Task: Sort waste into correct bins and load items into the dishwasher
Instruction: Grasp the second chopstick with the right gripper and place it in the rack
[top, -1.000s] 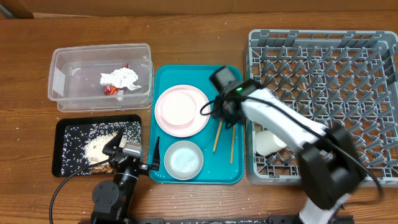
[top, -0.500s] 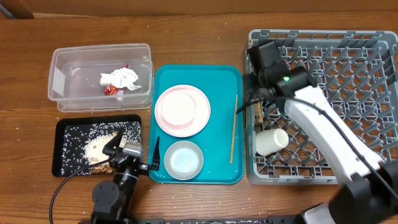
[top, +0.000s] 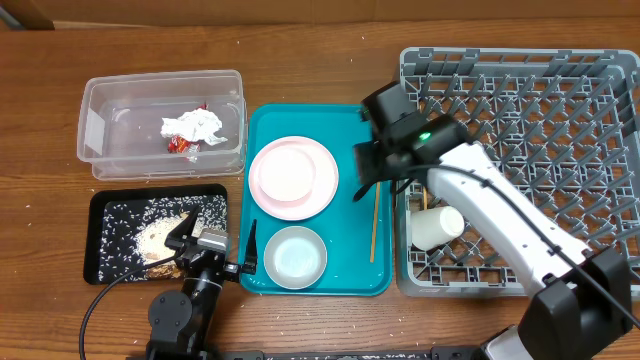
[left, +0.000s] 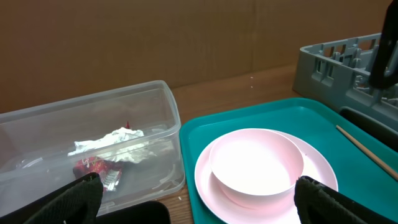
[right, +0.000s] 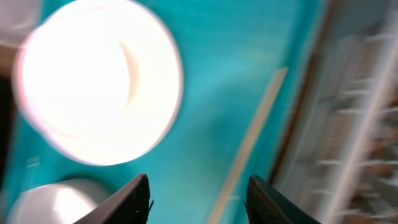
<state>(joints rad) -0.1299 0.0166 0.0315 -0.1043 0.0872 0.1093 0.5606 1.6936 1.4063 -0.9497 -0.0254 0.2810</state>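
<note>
Teal tray (top: 262, 120) at the counter's centre carries plate (top: 292, 177), bowl (top: 295, 256) and one chopstick (top: 375, 225), the right gripper (top: 362, 178) above it. From the left wrist, the left gripper (left: 202, 199) faces the bowl (left: 256, 163), jaws wide and empty. From the right wrist, the right gripper (right: 200, 199) hangs over the chopstick (right: 252, 143), jaws half open and empty.

Parted pincer (right: 199, 196) over chopstick (right: 252, 137), teal tray (right: 211, 74)

Evenly lit from above, soft shadows beside the dish rack (top: 520, 55). Crisp overhead and on the left wrist. Motion-smeared on the right wrist, blown out white across the pink plate (right: 99, 81), fuzzy along the chopstick (right: 249, 146).
</note>
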